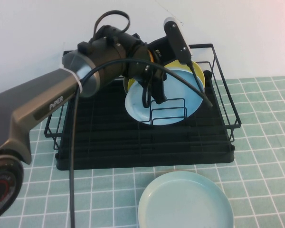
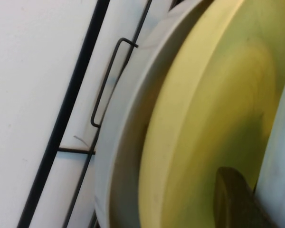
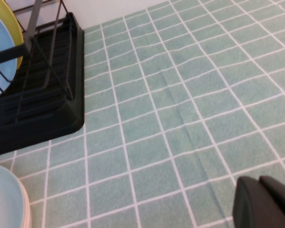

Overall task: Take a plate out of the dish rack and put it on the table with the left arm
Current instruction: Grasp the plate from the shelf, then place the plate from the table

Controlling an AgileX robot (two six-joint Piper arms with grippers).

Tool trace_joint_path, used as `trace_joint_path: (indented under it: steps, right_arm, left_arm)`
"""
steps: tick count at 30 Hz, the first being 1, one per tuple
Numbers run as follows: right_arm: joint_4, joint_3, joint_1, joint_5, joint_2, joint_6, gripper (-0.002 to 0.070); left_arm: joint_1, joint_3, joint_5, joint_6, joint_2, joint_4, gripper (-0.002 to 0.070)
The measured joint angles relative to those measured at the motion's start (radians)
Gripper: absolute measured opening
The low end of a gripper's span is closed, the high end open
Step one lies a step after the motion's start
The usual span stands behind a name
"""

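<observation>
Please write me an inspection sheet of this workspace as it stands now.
Surface: green tiled table, seam visible.
Job's things: sky-blue plate upright in black dish rack.
Clutter: yellow plate behind it; mint-green plate on the table in front.
Grippers: left gripper at the blue plate's rim; right gripper low over bare tiles, right of the rack.
Cables: black cable hangs from left arm.
Surroundings: white wall.

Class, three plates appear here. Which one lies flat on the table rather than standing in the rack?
The mint-green plate lies flat on the table. The sky-blue plate and yellow plate stand in the dish rack, at the left gripper.
</observation>
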Motion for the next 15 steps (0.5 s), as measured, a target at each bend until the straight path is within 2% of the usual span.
trace_joint_path:
  steps: [7, 13, 15]
  right_arm:
    - [0.0, 0.0, 0.0, 0.0, 0.0, 0.0, -0.0001]
    - [0.0, 0.0, 0.0, 0.0, 0.0, 0.0, -0.0001]
    - [0.0, 0.0, 0.0, 0.0, 0.0, 0.0, -0.0001]
  left_arm:
    - [-0.008, -0.13, 0.132, -0.052, 0.006, 0.027, 0.0118]
    - [-0.008, -0.223, 0.21, -0.065, -0.05, -0.012, 0.0116]
    - [-0.008, -0.241, 0.232, -0.069, -0.085, -0.014, 0.0088]
